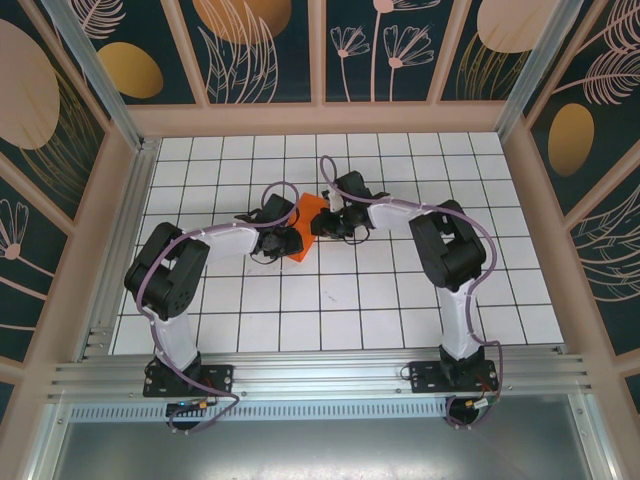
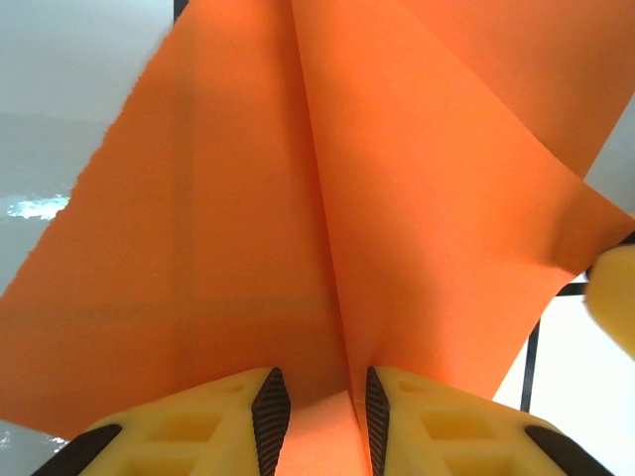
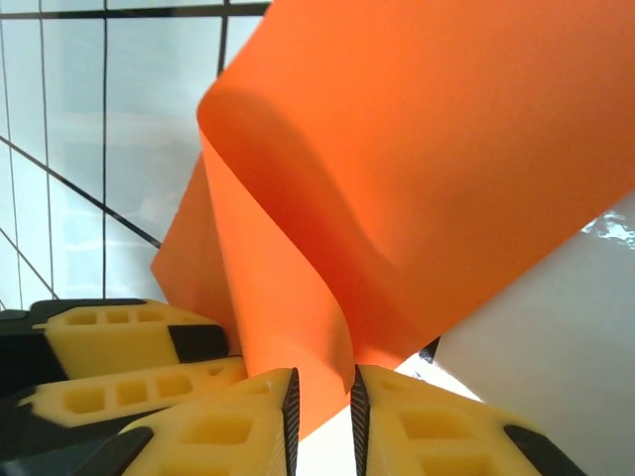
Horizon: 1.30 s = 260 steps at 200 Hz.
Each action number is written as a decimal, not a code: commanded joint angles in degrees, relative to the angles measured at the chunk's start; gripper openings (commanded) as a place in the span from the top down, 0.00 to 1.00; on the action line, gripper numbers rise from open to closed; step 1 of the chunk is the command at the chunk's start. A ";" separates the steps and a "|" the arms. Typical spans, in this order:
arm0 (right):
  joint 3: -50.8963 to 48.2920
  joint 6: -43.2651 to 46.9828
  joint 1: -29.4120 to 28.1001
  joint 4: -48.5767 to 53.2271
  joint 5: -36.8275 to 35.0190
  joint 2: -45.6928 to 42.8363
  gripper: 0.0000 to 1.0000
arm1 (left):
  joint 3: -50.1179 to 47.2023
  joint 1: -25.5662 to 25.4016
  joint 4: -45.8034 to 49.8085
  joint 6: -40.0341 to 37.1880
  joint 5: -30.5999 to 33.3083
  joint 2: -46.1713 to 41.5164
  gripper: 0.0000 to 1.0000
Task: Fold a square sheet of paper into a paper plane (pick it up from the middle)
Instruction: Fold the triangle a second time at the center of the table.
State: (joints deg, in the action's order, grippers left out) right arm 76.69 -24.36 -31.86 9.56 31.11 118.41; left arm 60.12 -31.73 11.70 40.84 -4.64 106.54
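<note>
1 sheet point(image 1: 300, 235): orange, creased
My L gripper point(image 2: 317, 421): part open over crease
My R gripper point(image 3: 322, 416): part open at edge

The desk point(image 1: 340, 300) was a white board ruled into square tiles by thin black lines, glossy enough to throw back a bright patch of light point(image 2: 38, 206). On three sides stood wall panels point(image 1: 265, 50) of dark teal, drawn over with pale leaves and flowers and dotted with golden ovals point(image 1: 130, 70). Pale peach battens point(image 1: 316, 50) framed the panels and ran along the foot of the back wall. Aluminium posts point(image 1: 92, 65) slanted up at the far corners. Aluminium rails point(image 1: 320, 372) crossed the near edge, and a grey metal sheet point(image 1: 320, 445) lay below them.
</note>
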 commanded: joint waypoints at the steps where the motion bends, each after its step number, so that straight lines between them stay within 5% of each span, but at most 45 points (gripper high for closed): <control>1: -1.52 -1.34 0.22 -2.40 -2.21 -3.38 0.77 | -1.97 0.36 8.64 -1.45 4.64 4.44 0.68; 73: -7.52 -5.19 0.20 -8.48 -6.16 -8.47 0.86 | -0.40 -0.16 10.88 -0.30 6.57 6.18 0.68; 260: 3.66 -5.84 -2.00 1.71 -4.25 4.23 0.89 | 1.58 -1.02 12.29 -1.13 7.12 8.20 0.67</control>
State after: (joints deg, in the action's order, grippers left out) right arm 78.19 -29.54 -33.47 8.19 27.42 121.19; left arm 64.47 -33.23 17.02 40.47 -0.73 108.92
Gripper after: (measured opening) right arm 0.109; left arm 0.323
